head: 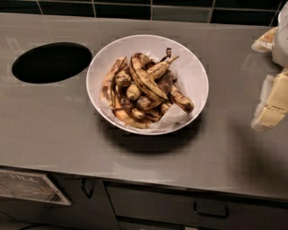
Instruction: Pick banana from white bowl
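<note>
A large white bowl lined with crumpled white paper stands in the middle of a grey counter. It holds a pile of overripe spotted bananas. The longest banana, slim, curved and heavily streaked with brown, lies diagonally on top of the pile. My gripper is at the right edge of the view, over the counter and well to the right of the bowl. Its cream fingers stand apart and hold nothing. Part of the gripper is cut off by the frame edge.
A dark round hole is cut into the counter left of the bowl. A dark tiled wall runs along the back. Below the counter's front edge are cabinet drawers with handles and a label.
</note>
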Controlling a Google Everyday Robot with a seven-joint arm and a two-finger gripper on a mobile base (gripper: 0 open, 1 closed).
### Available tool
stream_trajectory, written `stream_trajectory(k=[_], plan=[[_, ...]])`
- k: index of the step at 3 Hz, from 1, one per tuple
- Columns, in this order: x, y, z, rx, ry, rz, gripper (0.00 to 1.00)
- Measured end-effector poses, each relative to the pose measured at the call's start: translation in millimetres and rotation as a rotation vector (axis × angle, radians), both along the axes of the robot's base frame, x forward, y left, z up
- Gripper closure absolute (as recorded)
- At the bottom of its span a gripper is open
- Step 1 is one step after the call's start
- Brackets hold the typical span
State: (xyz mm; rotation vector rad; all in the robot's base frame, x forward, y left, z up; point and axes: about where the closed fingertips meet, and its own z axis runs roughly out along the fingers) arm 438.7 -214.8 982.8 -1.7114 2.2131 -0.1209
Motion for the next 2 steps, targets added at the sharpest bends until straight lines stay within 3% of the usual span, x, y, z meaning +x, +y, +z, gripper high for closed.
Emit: stream_trajectory(k=[1, 2], plan=[[0, 0, 0, 0.0, 0.0, 0.001, 0.0], [-7, 16, 10, -0.011, -0.016, 0.038, 0.0]])
